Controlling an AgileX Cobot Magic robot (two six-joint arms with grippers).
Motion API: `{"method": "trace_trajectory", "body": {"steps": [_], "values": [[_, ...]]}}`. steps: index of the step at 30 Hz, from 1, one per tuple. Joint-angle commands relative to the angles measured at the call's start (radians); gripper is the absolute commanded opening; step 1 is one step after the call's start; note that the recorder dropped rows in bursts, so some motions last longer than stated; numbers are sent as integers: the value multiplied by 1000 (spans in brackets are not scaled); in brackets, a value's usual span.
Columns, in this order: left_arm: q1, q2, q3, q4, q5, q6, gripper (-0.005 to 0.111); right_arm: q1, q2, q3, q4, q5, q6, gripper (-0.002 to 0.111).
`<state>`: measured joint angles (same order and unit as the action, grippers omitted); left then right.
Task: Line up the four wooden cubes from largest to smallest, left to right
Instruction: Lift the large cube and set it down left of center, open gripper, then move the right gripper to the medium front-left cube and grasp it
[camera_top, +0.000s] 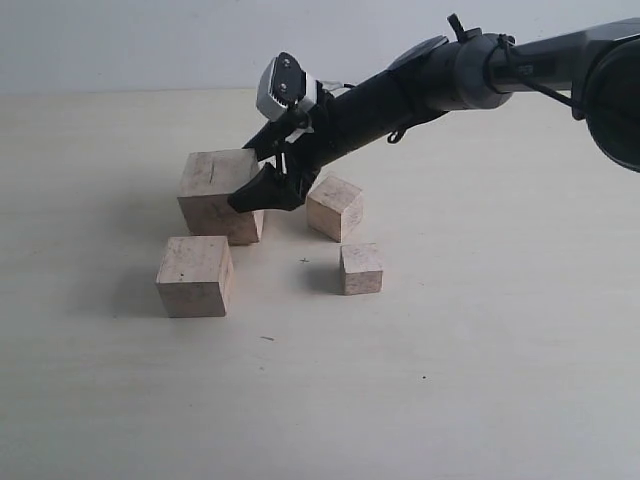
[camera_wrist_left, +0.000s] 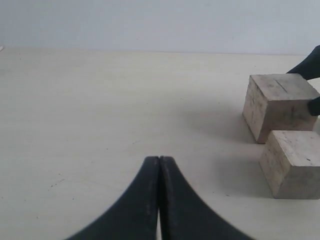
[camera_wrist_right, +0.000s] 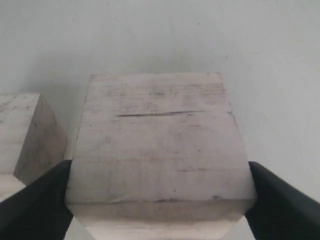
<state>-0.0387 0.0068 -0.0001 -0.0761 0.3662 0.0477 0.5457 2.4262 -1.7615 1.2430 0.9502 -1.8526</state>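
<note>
The largest cube (camera_top: 218, 190) (camera_wrist_left: 277, 102) (camera_wrist_right: 160, 145), with a dark slit on its top face, rests on the table at the back left. My right gripper (camera_top: 258, 172) (camera_wrist_right: 160, 200) is shut on it, one black finger (camera_wrist_right: 35, 205) pressed on each side. The second-largest cube (camera_top: 195, 276) (camera_wrist_left: 295, 162) (camera_wrist_right: 25, 130) stands just in front of it. To the right are the third cube (camera_top: 336, 207) and the smallest cube (camera_top: 361, 268). My left gripper (camera_wrist_left: 159, 159) is shut on nothing, well away from the cubes and out of the exterior view.
The pale table (camera_top: 480, 380) stretches wide in front and to the right of the cubes. The right arm (camera_top: 450, 80) reaches in from the upper right, passing above the third cube. A plain wall stands behind.
</note>
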Motion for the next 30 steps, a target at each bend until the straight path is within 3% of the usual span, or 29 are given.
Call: {"method": "trace_trajectory", "body": {"steps": [1, 4, 6, 10, 12, 30], "values": [[4, -7, 0, 3, -14, -1, 0, -1, 31, 1, 13, -7, -102, 1], [4, -7, 0, 3, -14, -1, 0, -17, 31, 1, 15, -5, -141, 13], [4, -7, 0, 3, -14, -1, 0, -36, 31, 1, 32, 7, -137, 30], [4, -7, 0, 3, -14, -1, 0, -63, 31, 1, 105, 49, -135, 76], [4, -7, 0, 3, -14, -1, 0, -63, 31, 1, 117, 55, -135, 86], [4, -7, 0, 3, -14, -1, 0, -68, -16, -1, 133, 113, -163, 88]]}}
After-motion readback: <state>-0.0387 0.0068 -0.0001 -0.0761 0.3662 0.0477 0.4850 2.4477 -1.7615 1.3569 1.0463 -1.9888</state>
